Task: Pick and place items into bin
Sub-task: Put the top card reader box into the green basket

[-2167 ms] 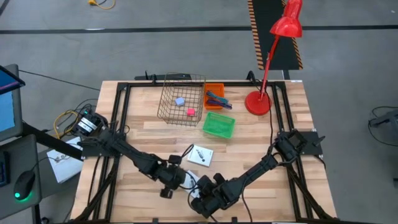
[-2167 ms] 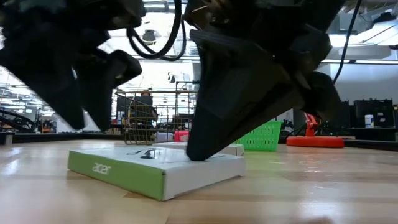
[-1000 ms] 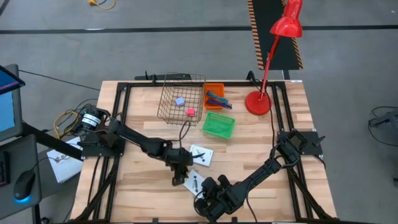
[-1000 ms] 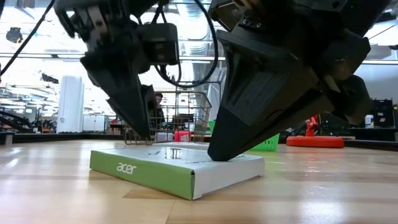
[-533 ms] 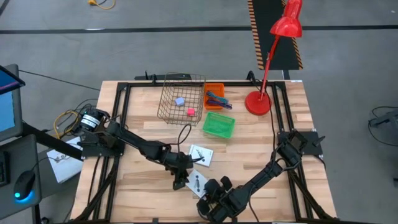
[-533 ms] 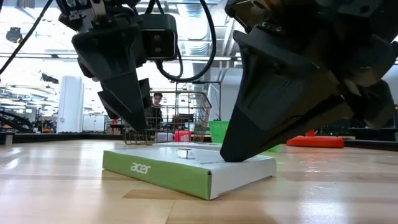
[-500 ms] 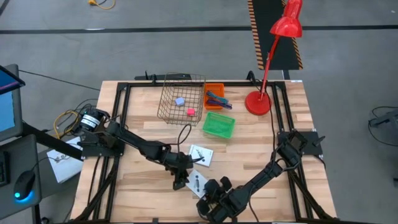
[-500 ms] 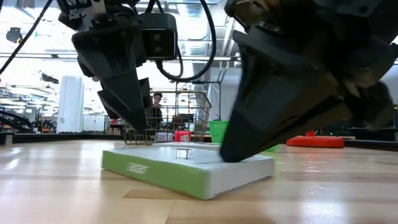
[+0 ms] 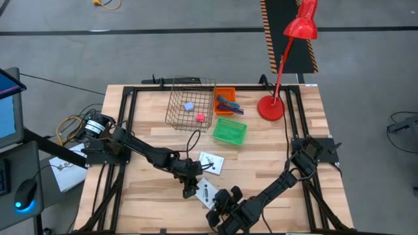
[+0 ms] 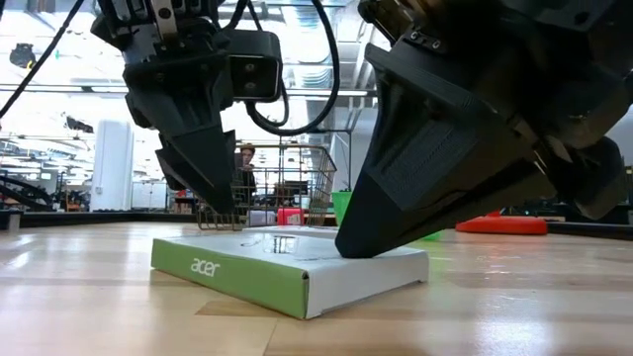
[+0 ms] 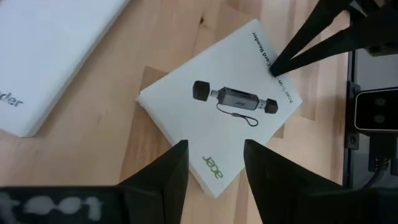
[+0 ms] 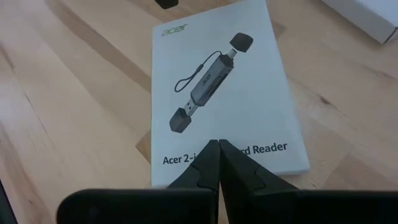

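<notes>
A flat white packet [image 9: 206,190] printed with a card reader and with a green side [image 10: 229,269] lies flat on the wooden table near its front edge. My left gripper [image 11: 214,163] stands open over the packet's end with the brand name; I cannot tell whether it touches. My right gripper [image 12: 218,163] is shut, its tips on the packet's opposite end. A second white packet [image 9: 211,163] lies flat just beyond it. A lilac cube [image 9: 189,106] and a pink cube [image 9: 200,117] lie in the wire basket [image 9: 176,121]. My right gripper presses its shut fingertips [image 10: 348,247] down on the packet's printed top face, at the line of lettering near one short end [image 12: 261,149]. The fingers slant down from the table's near side. The packet lies flat on the table under them.
An orange bin [image 9: 225,92] holding pen-like sticks and a green bin [image 9: 230,132] stand beside the wire basket at the back middle. A red desk lamp [image 9: 272,108] stands at the back right. Bare wood lies at the table's left and right.
My left gripper has turned markedly and moved a little to the right. My right gripper has sunk slightly, its shut tips staying on the packet, which has shifted a little on the table.
</notes>
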### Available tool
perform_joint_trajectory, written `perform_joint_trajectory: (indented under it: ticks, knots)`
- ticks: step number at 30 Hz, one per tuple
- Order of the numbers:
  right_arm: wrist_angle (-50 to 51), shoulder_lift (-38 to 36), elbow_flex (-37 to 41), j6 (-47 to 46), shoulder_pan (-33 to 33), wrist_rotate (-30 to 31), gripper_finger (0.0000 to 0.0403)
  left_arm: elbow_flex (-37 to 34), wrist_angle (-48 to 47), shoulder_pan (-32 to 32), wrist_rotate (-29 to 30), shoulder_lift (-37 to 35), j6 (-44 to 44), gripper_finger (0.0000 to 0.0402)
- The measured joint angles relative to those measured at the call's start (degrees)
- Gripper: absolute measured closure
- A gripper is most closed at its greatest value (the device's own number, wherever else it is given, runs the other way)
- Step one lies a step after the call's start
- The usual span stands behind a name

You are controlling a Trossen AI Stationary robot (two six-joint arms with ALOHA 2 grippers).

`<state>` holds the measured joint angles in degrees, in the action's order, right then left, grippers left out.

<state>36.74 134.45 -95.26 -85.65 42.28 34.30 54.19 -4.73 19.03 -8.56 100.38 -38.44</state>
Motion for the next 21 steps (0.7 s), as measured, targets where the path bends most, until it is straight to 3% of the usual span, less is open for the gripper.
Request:
perform_joint_trajectory:
  ticks: [8,21]
  knots:
    - [3.94,-0.61,-0.42,0.46,1.14,0.02,0.0403,0.0,-0.15,0.0,0.07,0.0,0.02,0.0258]
    - [1.72,-0.81,2.27,-4.35,3.06,3.2,0.0403,0.0,0.35,0.0,0.68,0.0,-0.31,0.0258]
